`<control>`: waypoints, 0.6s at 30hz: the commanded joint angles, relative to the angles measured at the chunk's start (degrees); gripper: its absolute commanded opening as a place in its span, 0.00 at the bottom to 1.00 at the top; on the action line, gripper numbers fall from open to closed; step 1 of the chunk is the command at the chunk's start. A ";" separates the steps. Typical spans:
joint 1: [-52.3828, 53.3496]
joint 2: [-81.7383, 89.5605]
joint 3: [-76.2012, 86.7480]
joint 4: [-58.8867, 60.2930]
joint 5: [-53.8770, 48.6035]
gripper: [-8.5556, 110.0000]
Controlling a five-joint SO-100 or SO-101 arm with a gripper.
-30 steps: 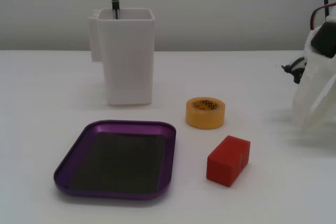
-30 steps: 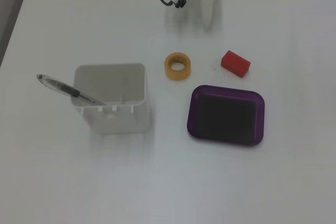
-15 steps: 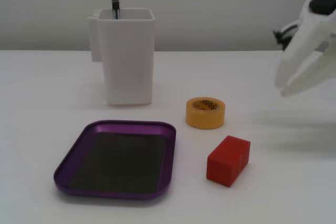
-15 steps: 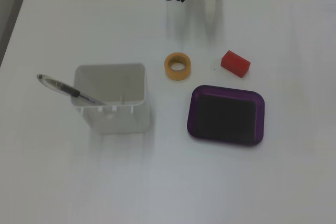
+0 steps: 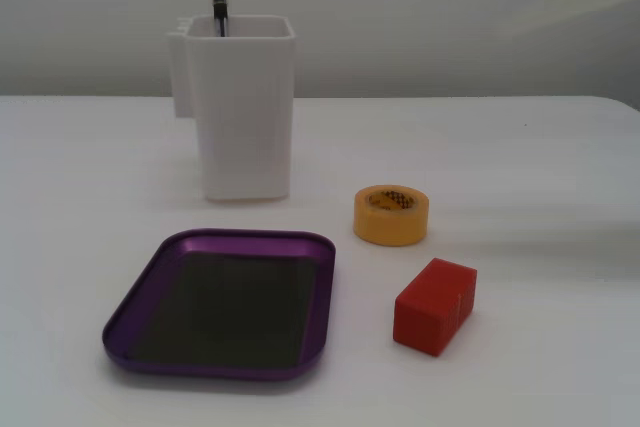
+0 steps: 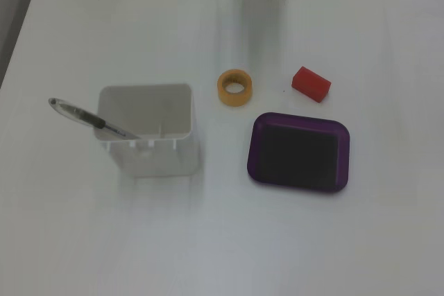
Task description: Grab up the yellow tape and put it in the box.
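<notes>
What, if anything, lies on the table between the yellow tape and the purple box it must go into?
Nothing visible. In both fixed views bare table separates the yellow tape from the box. The red block sits off to one side and the white container stands clear of that path.

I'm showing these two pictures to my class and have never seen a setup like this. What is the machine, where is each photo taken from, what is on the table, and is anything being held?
Both photos show one white table at the same moment. One camera stands low at the table's side; the other looks down from above. The machine is a small robot arm with a two-finger gripper; it shows only as a pale blur at the top edge of each photo, so I cannot tell whether the gripper is open.

Lying on the table: a yellow tape roll, a red block, a shallow purple box, and a tall white container with a pen in it. No object appears to be held; the tape sits untouched.
</notes>
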 commanded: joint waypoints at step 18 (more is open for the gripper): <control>4.92 -56.43 -26.02 3.16 -3.52 0.22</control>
